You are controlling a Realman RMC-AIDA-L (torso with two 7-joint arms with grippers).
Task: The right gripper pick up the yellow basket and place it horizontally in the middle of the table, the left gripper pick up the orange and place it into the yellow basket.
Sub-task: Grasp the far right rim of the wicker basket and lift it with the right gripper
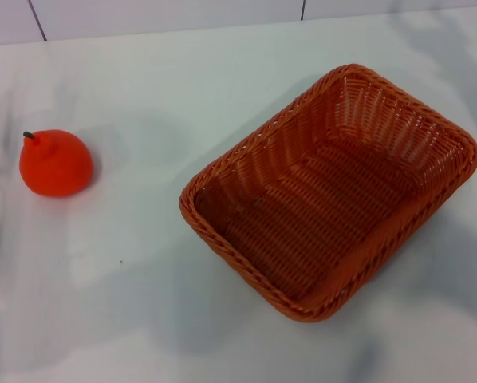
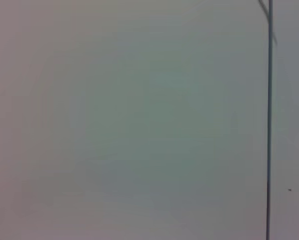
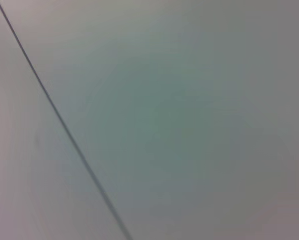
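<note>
Lying aslant on the table [image 1: 143, 72], the orange-brown basket [image 1: 326, 191] sits empty. The orange [image 1: 55, 163] rests well apart, unobstructed. Neither gripper appears; jaw state cannot be told.

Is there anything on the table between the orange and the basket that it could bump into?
Nothing visible. Only bare white table lies between the orange on the left and the orange-brown basket on the right, which sits empty and at an angle. Neither gripper is in view.
</note>
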